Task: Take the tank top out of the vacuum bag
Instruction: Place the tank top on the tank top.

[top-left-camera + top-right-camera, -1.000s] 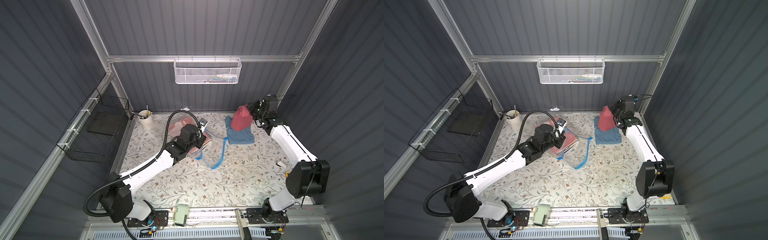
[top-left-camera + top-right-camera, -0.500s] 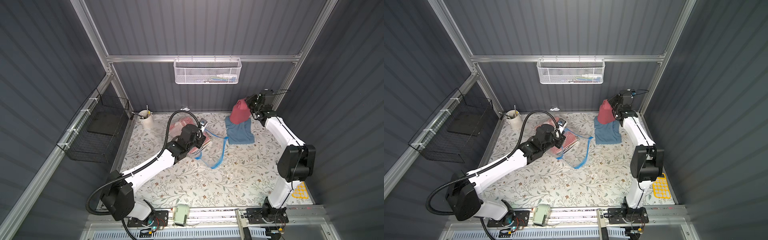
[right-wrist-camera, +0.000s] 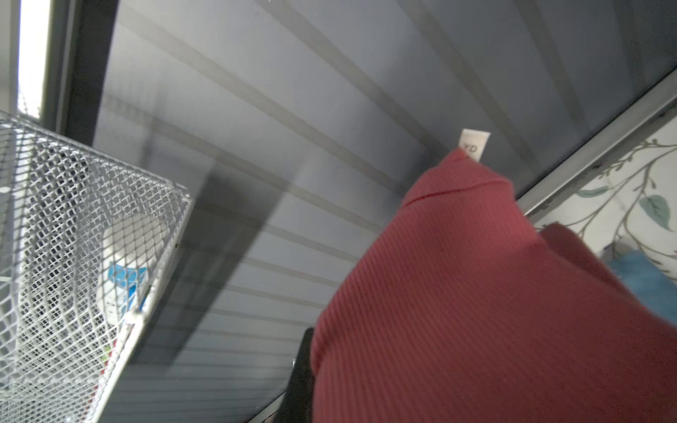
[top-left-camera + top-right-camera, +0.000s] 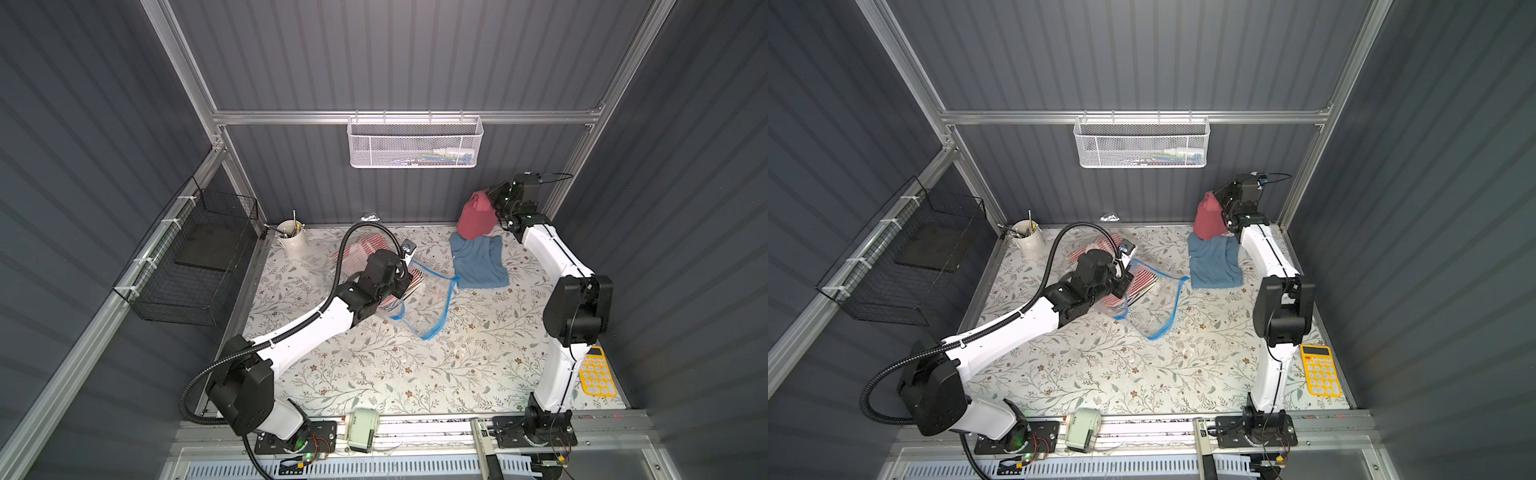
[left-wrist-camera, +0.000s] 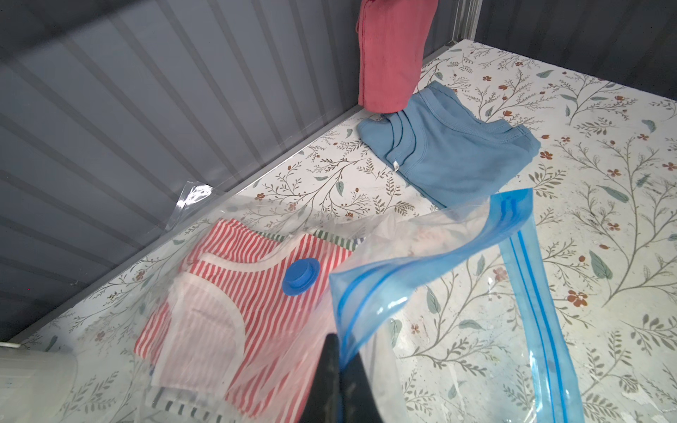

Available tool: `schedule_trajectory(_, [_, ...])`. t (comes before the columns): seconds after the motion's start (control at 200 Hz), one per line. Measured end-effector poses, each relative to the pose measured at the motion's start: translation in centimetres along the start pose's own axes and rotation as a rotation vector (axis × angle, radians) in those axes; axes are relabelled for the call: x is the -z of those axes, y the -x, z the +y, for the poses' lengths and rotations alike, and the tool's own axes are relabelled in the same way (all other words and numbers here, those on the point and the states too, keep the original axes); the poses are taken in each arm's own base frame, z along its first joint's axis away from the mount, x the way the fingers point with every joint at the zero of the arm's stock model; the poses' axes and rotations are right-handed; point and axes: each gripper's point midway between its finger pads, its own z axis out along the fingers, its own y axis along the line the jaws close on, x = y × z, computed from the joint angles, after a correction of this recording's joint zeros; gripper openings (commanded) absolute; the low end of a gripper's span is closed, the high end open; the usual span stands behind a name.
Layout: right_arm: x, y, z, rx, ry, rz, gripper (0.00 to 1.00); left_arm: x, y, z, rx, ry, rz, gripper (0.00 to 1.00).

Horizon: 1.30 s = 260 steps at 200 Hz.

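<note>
— Where can I pass?
— Along the near edge the surface (image 4: 374, 374) lies open, until the calculator (image 4: 597, 372) at the near right corner.
— Farther in?
— The vacuum bag (image 4: 428, 305) fills the middle; my red top (image 4: 476, 216) hangs over the blue shirt (image 4: 478, 262), far right corner; cup (image 4: 291, 240), far left.

Lab cell: aluminium frame (image 4: 291, 117), panelled walls (image 4: 374, 54)

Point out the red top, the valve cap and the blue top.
red top (image 4: 476, 218): in a top view, middle of the cloth.
valve cap (image 5: 301, 275): left wrist view, disc centre.
blue top (image 5: 450, 157): left wrist view, middle of the fold.
</note>
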Motion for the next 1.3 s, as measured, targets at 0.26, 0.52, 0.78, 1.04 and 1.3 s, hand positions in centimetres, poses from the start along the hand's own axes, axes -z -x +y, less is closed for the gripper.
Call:
schedule_trajectory(0.26, [-0.5,-0.3,-1.0,-0.025,-0.006,0.0,0.0,-0.2,-0.2,-0.1,-0.001,-0.001,0.005,0.0])
schedule_trajectory(0.52, [-1.0,-2.3,-3.8,-0.049,-0.043,0.024,0.0,-0.2,-0.2,0.1,0.001,0.002,0.006,0.0])
schedule_trajectory(0.78, [0.1,-4.1,-6.4,-0.068,-0.095,0.056,0.0,-0.2,-0.2,0.1,0.001,0.001,0.006,0.0])
schedule_trajectory(1.04, [2.2,-4.2,-6.4,-0.095,-0.08,0.045,0.0,-0.2,-0.2,0.0,0.001,-0.002,0.006,0.0])
schedule_trajectory(1.3, [3.8,-5.9,-8.8,-0.125,-0.117,0.067,0.0,-0.2,-0.2,0.0,0.001,-0.006,0.005,0.0])
